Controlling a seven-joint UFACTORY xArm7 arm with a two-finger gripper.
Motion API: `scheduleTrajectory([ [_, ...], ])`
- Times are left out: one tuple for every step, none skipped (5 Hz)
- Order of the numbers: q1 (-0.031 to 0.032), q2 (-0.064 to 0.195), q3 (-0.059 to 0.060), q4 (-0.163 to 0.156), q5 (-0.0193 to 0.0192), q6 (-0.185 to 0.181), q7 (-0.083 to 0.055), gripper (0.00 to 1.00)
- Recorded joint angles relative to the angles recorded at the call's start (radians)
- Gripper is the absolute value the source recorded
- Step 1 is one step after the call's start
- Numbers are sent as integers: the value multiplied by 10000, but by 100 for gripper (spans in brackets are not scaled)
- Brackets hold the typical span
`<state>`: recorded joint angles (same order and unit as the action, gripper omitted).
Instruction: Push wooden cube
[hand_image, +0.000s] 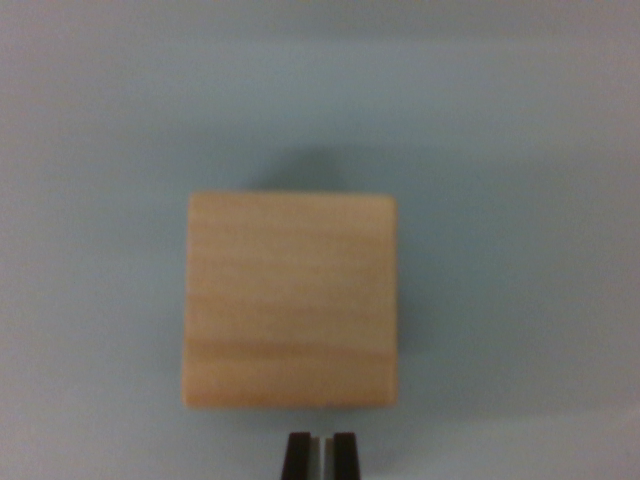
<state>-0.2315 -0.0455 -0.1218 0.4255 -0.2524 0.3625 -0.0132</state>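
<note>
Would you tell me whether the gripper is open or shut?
Nearly shut: the gripper's two dark fingertips show only a thin gap, holding nothing, just below the cube.

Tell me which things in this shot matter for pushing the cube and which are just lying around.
Part of the job: wooden cube; gripper, fingertips nearly together, just below the cube in the wrist view.

Lying about: nothing; only the plain pale blue-grey surface under the cube.

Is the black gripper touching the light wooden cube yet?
Apart. In the wrist view, a strip of pale blue-grey surface shows between the black gripper fingertips and the light wooden cube's near edge.
</note>
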Motion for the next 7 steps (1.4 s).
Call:
scheduleTrajectory([
  [82, 325, 37, 421, 105, 102, 18, 100],
  [82, 325, 37, 421, 105, 102, 18, 100],
  [170, 676, 77, 875, 218, 211, 37, 100],
  [170, 676, 77, 875, 218, 211, 37, 100],
  [258, 1024, 116, 1326, 330, 320, 57, 100],
  [258, 1024, 116, 1326, 330, 320, 57, 100],
  [349, 1389, 157, 1799, 448, 434, 77, 100],
])
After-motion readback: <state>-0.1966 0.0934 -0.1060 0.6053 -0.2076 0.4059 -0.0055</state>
